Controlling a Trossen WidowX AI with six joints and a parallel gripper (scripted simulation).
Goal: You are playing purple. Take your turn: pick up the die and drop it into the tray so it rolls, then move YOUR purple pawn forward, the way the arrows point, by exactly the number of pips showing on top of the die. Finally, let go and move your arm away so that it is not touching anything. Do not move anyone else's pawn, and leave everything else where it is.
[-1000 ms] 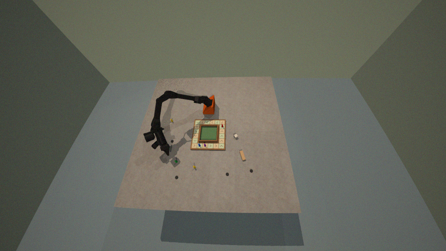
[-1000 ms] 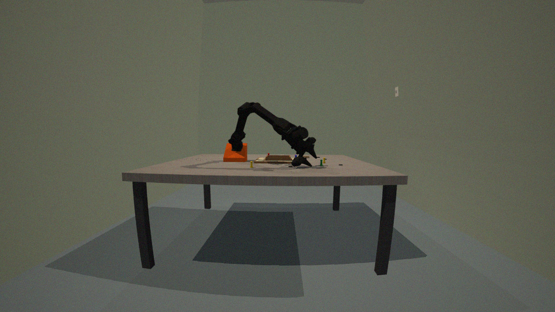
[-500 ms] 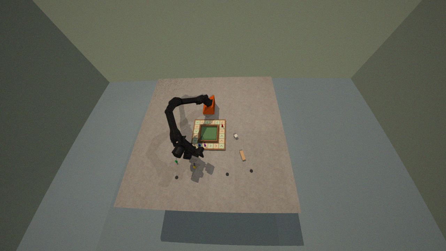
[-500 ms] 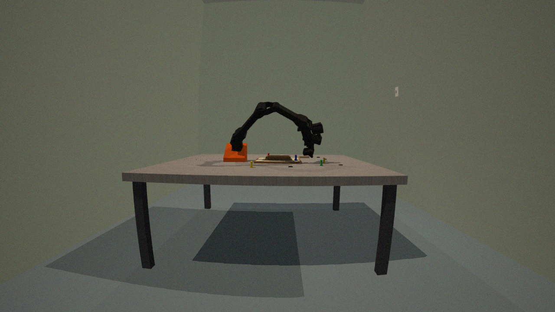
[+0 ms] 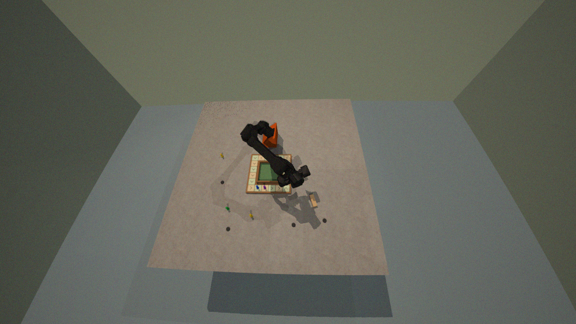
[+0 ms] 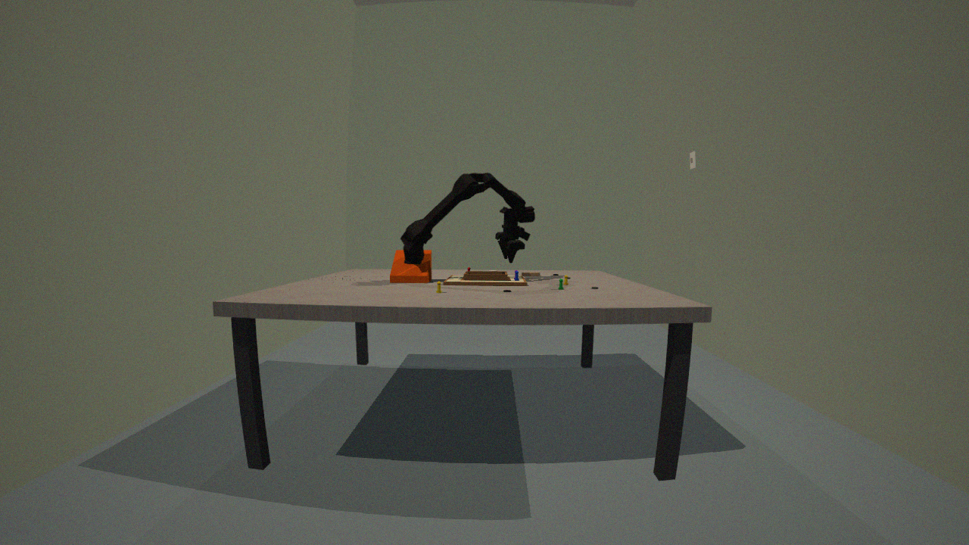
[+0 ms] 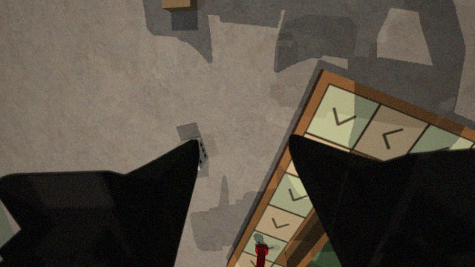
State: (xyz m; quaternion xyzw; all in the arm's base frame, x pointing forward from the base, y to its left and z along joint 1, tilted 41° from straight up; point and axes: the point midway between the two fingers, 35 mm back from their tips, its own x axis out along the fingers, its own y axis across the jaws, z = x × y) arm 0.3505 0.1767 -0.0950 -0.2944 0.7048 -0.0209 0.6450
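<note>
My gripper (image 6: 510,260) (image 7: 244,144) is open and empty, pointing down above the table to the right of the board. The die (image 7: 202,153) lies on the table, mostly hidden behind the left fingertip in the wrist view; a sliver with dark pips shows, but its top cannot be read. The arm hides it in the top view. The purple pawn (image 5: 264,187) stands on the board's near row, just right of the blue pawn (image 5: 257,187) (image 6: 516,275). The green-floored tray (image 5: 266,172) (image 7: 326,256) sits in the middle of the board, partly under the arm.
The red pawn (image 6: 468,269) (image 7: 261,250) stands on the board (image 5: 261,192). A wooden block (image 5: 313,201) (image 7: 178,4) lies near the die. A green pawn (image 5: 227,208), two yellow pawns (image 5: 251,215) (image 5: 221,155) and several dark discs (image 5: 293,224) are around the table.
</note>
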